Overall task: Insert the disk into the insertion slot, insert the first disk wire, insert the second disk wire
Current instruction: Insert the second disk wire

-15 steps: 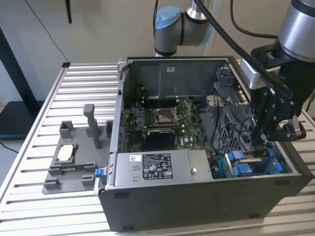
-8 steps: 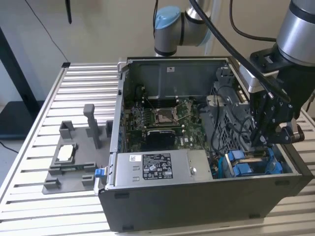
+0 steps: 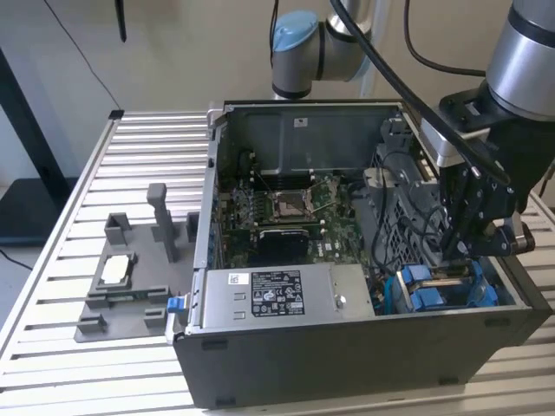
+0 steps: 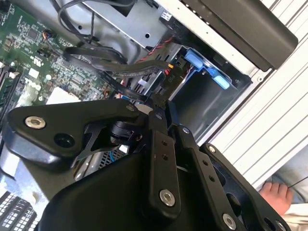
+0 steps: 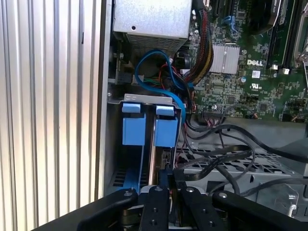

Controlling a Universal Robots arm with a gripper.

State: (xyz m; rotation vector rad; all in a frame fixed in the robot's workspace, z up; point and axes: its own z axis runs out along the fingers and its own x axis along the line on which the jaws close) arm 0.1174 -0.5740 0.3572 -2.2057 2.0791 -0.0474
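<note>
On the left of the exterior view, a grey holder (image 3: 121,290) sits on the tabletop (image 3: 147,147), out of the way. In the middle, the open computer case (image 3: 364,355) lies on its side, so the arm can reach in from above. The silver power box (image 3: 277,295) is at the front of it. At the lower right, the disk (image 3: 416,286) in its blue frame already stands in its slot. The gripper (image 3: 464,250) hangs just beside it. It seems to be squeezed together on the end of a black disk wire (image 5: 192,165), ready for plugging in.

2 blue carriers (image 5: 166,134) in bay, black cables (image 5: 226,128)
</note>
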